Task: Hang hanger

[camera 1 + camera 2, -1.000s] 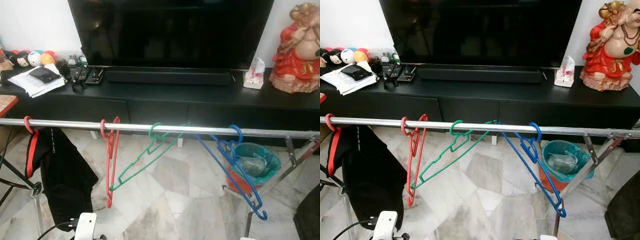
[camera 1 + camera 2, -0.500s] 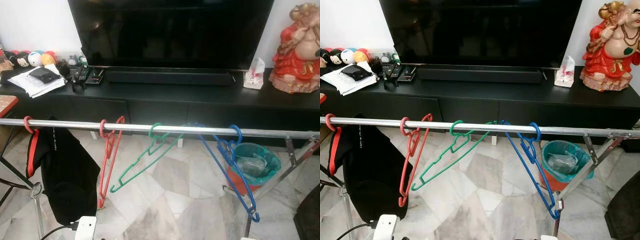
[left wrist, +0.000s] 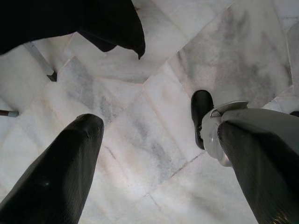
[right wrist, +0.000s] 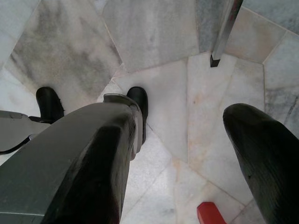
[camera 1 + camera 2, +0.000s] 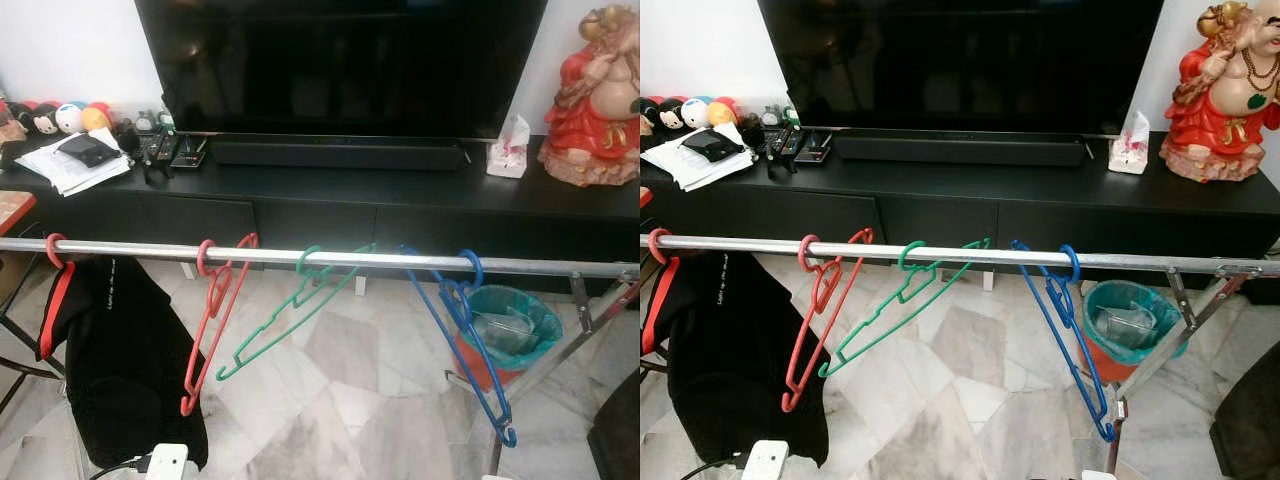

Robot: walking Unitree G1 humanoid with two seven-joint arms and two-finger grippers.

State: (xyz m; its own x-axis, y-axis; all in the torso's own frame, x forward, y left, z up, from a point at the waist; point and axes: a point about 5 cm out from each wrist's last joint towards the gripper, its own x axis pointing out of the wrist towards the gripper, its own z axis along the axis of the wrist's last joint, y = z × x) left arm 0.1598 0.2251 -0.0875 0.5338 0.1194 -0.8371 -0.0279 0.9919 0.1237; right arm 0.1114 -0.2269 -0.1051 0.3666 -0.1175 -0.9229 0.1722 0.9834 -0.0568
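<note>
Arms hang low | left claw (image 3: 154, 154) open; right claw (image 4: 187, 158) open, seemingly empty | hangers (image 5: 280, 320) on rail (image 5: 360, 259)

A rail (image 5: 330, 258) runs across in front of a cabinet (image 5: 400, 205) that bears a television (image 5: 340, 65). Along it from left hang a garment (image 5: 125, 370) and three hangers (image 5: 215, 320) (image 5: 290, 315) (image 5: 465, 340) (all tilted). A bin (image 5: 510, 335) stands on the floor (image 5: 350, 400) behind its right end.
</note>
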